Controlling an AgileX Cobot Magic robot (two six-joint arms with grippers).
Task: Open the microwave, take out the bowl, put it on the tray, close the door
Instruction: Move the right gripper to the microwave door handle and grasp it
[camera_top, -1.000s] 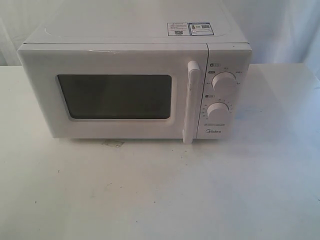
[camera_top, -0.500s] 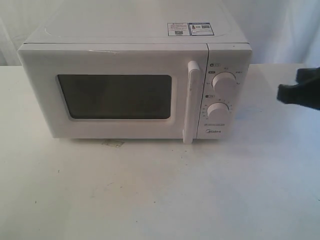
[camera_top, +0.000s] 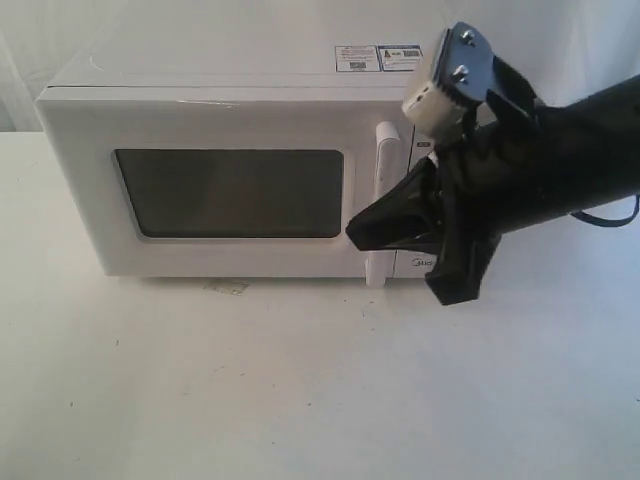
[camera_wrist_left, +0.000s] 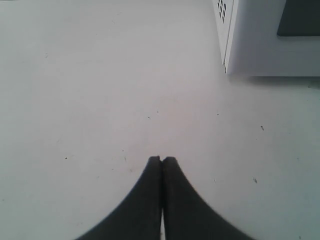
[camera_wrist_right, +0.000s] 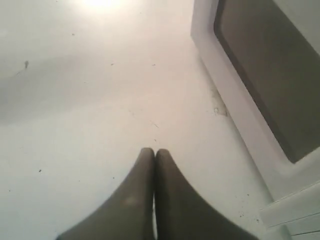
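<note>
The right hand (camera_top: 352, 232) has swung in before the closed door (camera_top: 230, 190), pinched fully together, over the white table (camera_top: 300, 380).

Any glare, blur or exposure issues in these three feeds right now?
Exterior view: table washed out, low contrast; right tool and its arm soft-edged, covering part of the microwave. Right wrist view: bright glare spot on the table, right tool blurry near the lens. Left wrist view: even light, table specks sharp, left tool a dark silhouette.
</note>
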